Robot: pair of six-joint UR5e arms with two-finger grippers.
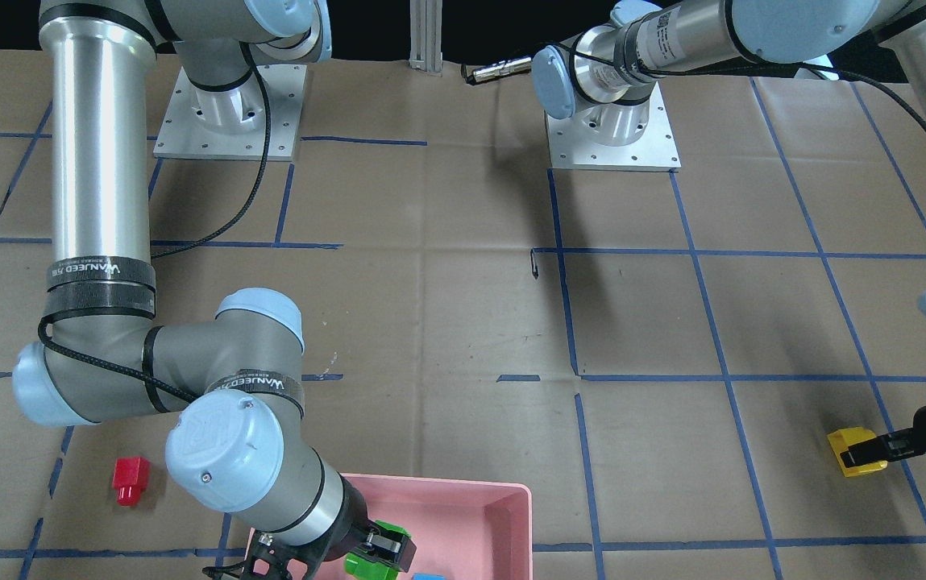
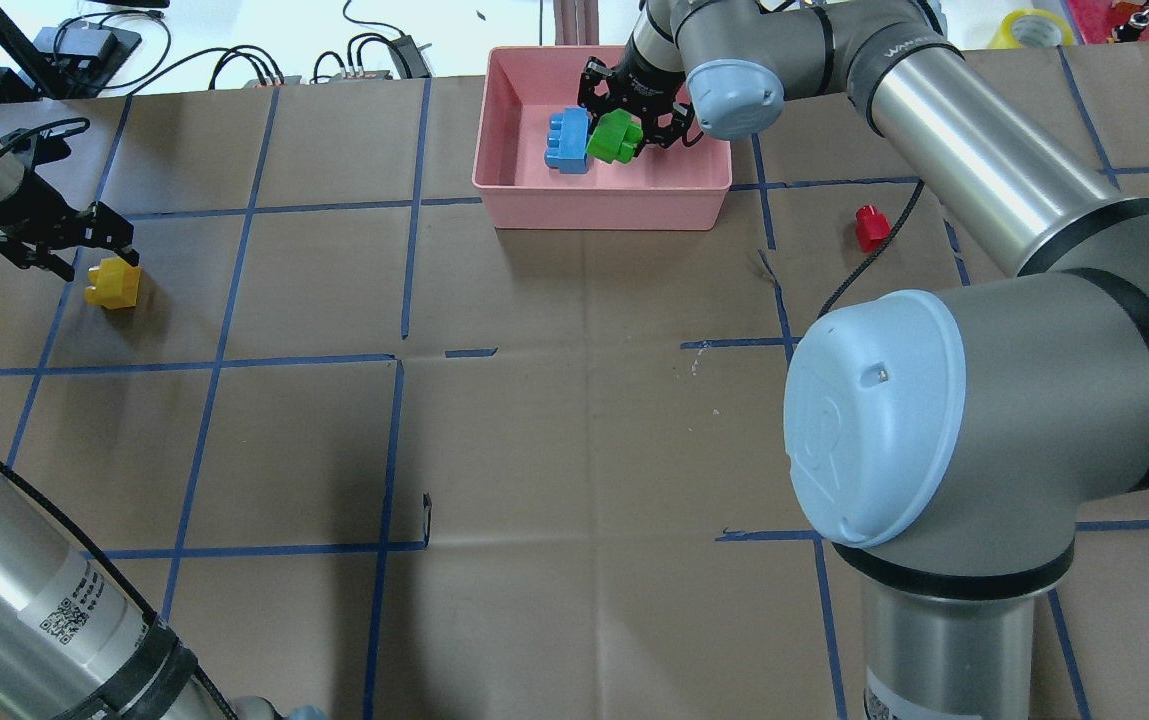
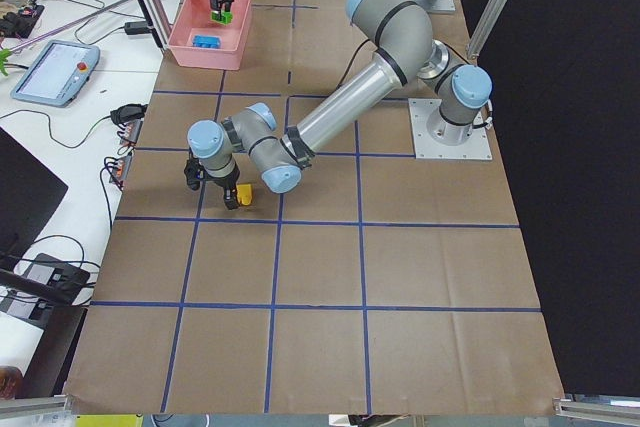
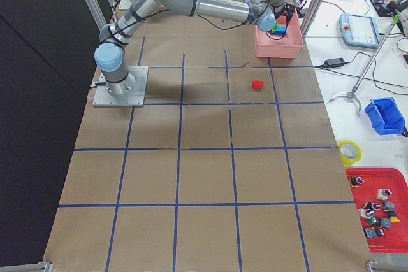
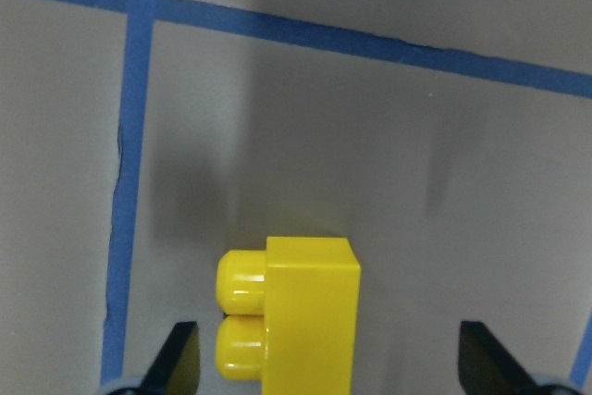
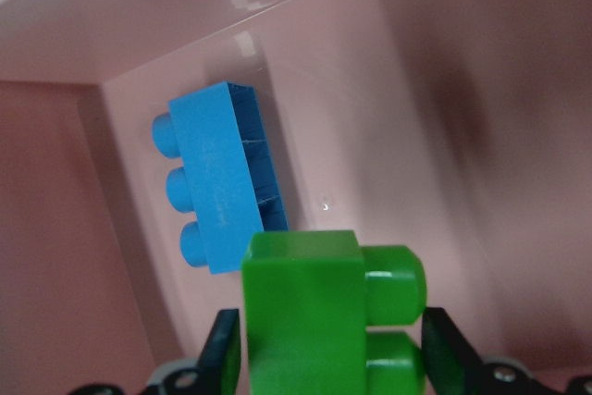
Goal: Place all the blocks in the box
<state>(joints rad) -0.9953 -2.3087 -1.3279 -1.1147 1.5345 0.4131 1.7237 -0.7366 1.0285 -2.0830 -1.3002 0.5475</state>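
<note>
The box (image 2: 599,205) holds the blue block (image 2: 567,142); the right gripper (image 6: 333,335) clamps the green block (image 2: 614,137) over it. Only the wrist view shows the left gripper (image 5: 330,344) spread astride the yellow block (image 5: 310,307).

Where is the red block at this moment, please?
In the overhead view the red block lies on the table, outside the pink box and to its right.

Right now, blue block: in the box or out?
In. The blue block lies on the box floor, beside the green block the right gripper holds.

Glossy pink plastic box (image 2: 604,205); matt brown paper tabletop (image 2: 574,420)
</note>
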